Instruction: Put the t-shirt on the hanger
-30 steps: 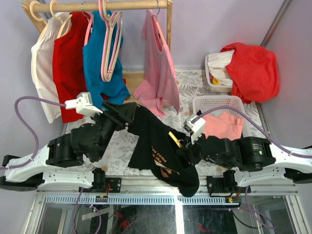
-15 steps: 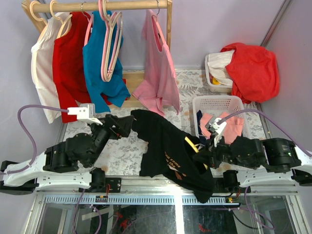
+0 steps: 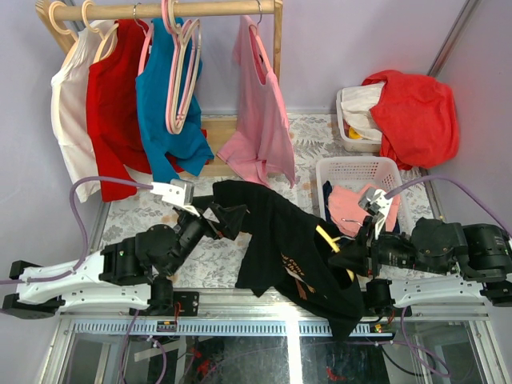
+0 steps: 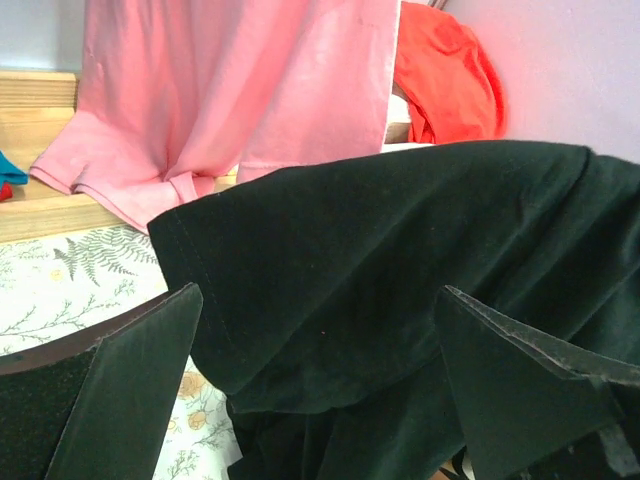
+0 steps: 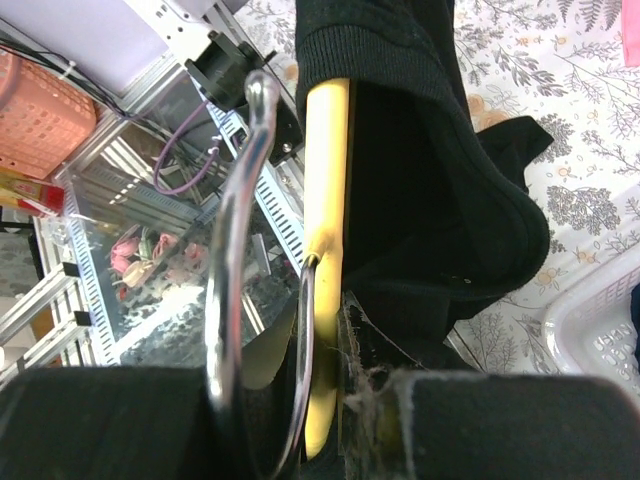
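Only a word or two, like "come", can be read here. The t-shirt [image 3: 272,232] has a small gold print [image 3: 298,269] on its front (little pale letters from up here), but it is too tiny and crumpled to make out in full

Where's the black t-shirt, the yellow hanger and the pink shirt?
t-shirt [image 3: 276,232], top view, middle of its black cloth.
hanger [image 5: 327,150], right wrist view, on its yellow arm.
pink shirt [image 3: 262,120], top view, on its hanging front.

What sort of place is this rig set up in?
Probably a lab mock-up of a laundry or closet corner: wooden clothes rail with hung shirts, white laundry basket of clothes, floral-covered table on a metal frame.
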{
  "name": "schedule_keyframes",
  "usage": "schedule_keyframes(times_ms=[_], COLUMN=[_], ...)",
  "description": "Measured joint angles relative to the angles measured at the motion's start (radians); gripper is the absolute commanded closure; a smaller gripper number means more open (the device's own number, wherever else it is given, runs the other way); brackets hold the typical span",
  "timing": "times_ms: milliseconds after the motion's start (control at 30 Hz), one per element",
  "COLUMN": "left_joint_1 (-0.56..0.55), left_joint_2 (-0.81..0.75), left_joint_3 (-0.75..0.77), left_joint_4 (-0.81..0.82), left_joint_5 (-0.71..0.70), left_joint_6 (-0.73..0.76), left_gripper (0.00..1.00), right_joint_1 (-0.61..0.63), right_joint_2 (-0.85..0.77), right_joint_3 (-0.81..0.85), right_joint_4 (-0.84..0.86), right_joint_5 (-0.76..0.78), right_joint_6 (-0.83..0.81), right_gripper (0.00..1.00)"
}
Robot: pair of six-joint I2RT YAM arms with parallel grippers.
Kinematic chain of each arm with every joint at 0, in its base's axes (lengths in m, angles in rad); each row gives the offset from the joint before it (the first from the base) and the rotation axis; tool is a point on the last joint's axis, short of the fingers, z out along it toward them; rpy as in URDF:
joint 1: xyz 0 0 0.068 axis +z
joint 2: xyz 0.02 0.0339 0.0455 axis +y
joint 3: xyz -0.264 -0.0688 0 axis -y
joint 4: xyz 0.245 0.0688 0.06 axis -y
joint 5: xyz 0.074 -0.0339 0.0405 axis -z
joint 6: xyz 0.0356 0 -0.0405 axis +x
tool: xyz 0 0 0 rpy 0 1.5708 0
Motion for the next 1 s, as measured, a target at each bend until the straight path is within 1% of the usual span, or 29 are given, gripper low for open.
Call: schedule_keyframes(times_ms=[133,167,200,300,333,367,400,433,467,567,600,767,833,1000], left_joint_1=[0.000,0.001,0.005,0.021,0.031,0.040,0.053,0.065,0.079,0.112,0.122,0.171,0.177,0.179], left_joint_2=[0.012,0.010,0.010,0.016,0.025,0.036,0.052,0.072,0.093,0.143,0.152,0.147,0.137,0.083], left_joint_3=[-0.009,-0.021,-0.035,-0.054,-0.054,-0.053,-0.052,-0.051,-0.050,-0.050,-0.050,-0.021,0.008,0.092], left_joint_4=[0.052,0.075,0.098,0.132,0.143,0.151,0.158,0.167,0.172,0.178,0.177,0.152,0.134,0.036], left_joint_5=[0.018,0.030,0.038,0.054,0.056,0.058,0.060,0.066,0.069,0.092,0.099,0.102,0.080,-0.033], left_joint_6=[0.030,0.040,0.050,0.070,0.074,0.076,0.080,0.083,0.087,0.091,0.088,0.076,0.060,-0.017], left_gripper=[0.00,0.01,0.05,0.23,0.33,0.45,0.51,0.52,0.58,0.91,0.99,1.00,1.00,1.00], right_joint_1=[0.000,0.000,0.000,0.000,0.000,0.000,0.000,0.000,0.000,0.000,0.000,0.000,0.000,0.000], right_joint_2=[0.000,0.000,-0.001,-0.001,-0.002,-0.003,-0.005,-0.008,-0.014,-0.028,-0.032,-0.045,-0.049,-0.059], right_joint_3=[0.032,0.033,0.034,0.035,0.035,0.035,0.035,0.035,0.035,0.035,0.035,0.035,0.035,0.032], right_joint_4=[-0.007,-0.007,-0.008,-0.008,-0.008,-0.008,-0.008,-0.008,-0.008,-0.008,-0.008,-0.008,-0.009,-0.023], right_joint_5=[-0.011,-0.011,-0.012,-0.014,-0.016,-0.018,-0.020,-0.021,-0.023,-0.029,-0.030,-0.030,-0.027,0.002], right_joint_6=[-0.001,-0.002,-0.003,-0.005,-0.006,-0.007,-0.008,-0.008,-0.009,-0.011,-0.011,-0.013,-0.013,-0.013], right_gripper=[1.00,1.00,1.00,1.00,1.00,1.00,1.00,1.00,1.00,1.00,1.00,1.00,1.00,1.00])
